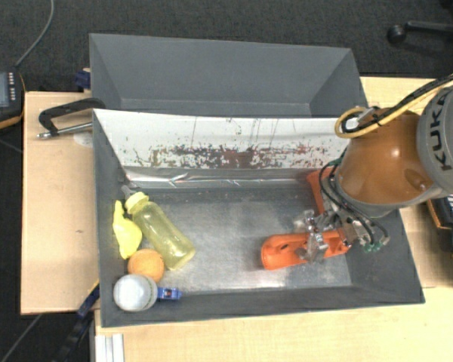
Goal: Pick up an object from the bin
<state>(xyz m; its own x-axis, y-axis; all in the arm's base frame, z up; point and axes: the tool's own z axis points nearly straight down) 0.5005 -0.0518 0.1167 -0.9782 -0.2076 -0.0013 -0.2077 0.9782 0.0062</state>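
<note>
My gripper (315, 243) is low at the bin's right side. Its orange fingers are joined to it by metal linkage, and one of them stretches to the left. Whether the fingers clasp anything I cannot make out.
At the bin's left lie a clear yellowish bottle (162, 234), a yellow squeaky-toy shape (125, 234), an orange ball (146, 265) and a white ball with a blue piece (136, 293). The arm's orange cover hangs over the right wall.
</note>
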